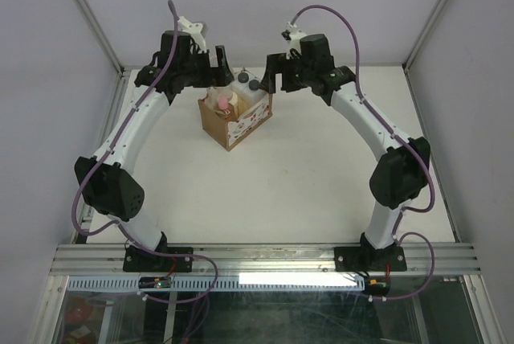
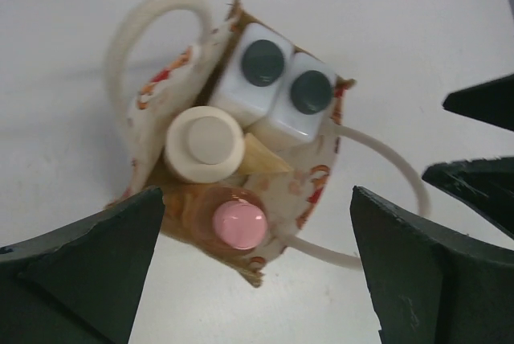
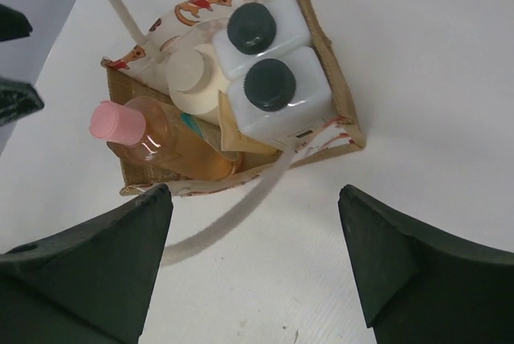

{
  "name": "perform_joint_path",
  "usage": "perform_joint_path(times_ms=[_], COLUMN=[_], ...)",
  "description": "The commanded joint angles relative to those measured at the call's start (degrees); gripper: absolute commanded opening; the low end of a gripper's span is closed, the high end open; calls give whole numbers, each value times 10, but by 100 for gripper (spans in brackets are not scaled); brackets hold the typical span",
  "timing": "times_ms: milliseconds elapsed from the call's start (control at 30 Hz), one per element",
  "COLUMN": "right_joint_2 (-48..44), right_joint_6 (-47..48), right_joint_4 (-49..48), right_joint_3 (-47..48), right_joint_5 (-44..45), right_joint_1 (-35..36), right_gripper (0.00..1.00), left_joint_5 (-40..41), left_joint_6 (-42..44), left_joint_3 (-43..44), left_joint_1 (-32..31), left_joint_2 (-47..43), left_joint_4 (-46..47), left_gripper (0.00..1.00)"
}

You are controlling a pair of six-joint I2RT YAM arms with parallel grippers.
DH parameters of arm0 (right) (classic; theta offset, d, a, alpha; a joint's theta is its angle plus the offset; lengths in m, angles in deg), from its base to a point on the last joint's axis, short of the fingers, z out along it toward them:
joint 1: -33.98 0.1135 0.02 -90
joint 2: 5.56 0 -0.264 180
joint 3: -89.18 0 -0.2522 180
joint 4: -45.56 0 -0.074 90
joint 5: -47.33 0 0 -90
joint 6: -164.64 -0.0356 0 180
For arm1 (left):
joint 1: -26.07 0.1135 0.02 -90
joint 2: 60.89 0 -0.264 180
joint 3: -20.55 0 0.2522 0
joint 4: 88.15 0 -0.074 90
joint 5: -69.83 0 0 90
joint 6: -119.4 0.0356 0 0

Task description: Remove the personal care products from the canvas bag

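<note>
The canvas bag (image 1: 245,127) stands upright at the back middle of the table, holding all the products. In the left wrist view, the bag (image 2: 309,187) holds two white bottles with dark caps (image 2: 263,63) (image 2: 311,92), a cream bottle (image 2: 205,143), a pink-capped orange bottle (image 2: 238,225) and a tan tube (image 2: 261,155). The right wrist view shows the bag (image 3: 333,55), white bottles (image 3: 271,84), cream bottle (image 3: 193,71), orange bottle (image 3: 173,143) and tube (image 3: 237,139). My left gripper (image 1: 210,67) (image 2: 257,195) and right gripper (image 1: 277,71) (image 3: 255,191) hover open and empty above the bag.
The bag's pale handles hang outward, one looped to the left (image 2: 136,30) and one lying on the table (image 3: 233,207). The right gripper's fingers (image 2: 482,103) show at the edge of the left wrist view. White walls enclose the table.
</note>
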Motion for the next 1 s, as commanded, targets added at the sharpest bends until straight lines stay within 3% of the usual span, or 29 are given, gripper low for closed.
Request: perform_joint_path(times_ms=[0,167,233,333,433,567,967], right_joint_2=[26,93,101,107,116,131,162], right_joint_6=[37,86,83,100,93,101,125], right_joint_4=[-67,-9,-19,-28,-31,-17,0], right_joint_3=[42,124,121,111,115,115,124], right_joint_5=[-29,-38,-47,-87,-86,-61,-8], right_joint_1=[30,63,66,66,74,79,89], right_gripper=[85,73,69,53,51,40,42], left_joint_5=[56,81,81,89,62,70,38], left_joint_6=[13,-61,-76,-92,-107,-103,-82], left_joint_3=[-40,-44,-42,-31,12,14,14], left_joint_1=[21,76,89,98,119,121,121], left_joint_2=[-53,-34,-25,-12,14,29,39], left_joint_4=[65,45,44,39,-4,-29,-31], left_gripper=[99,99,99,99,99,99,99])
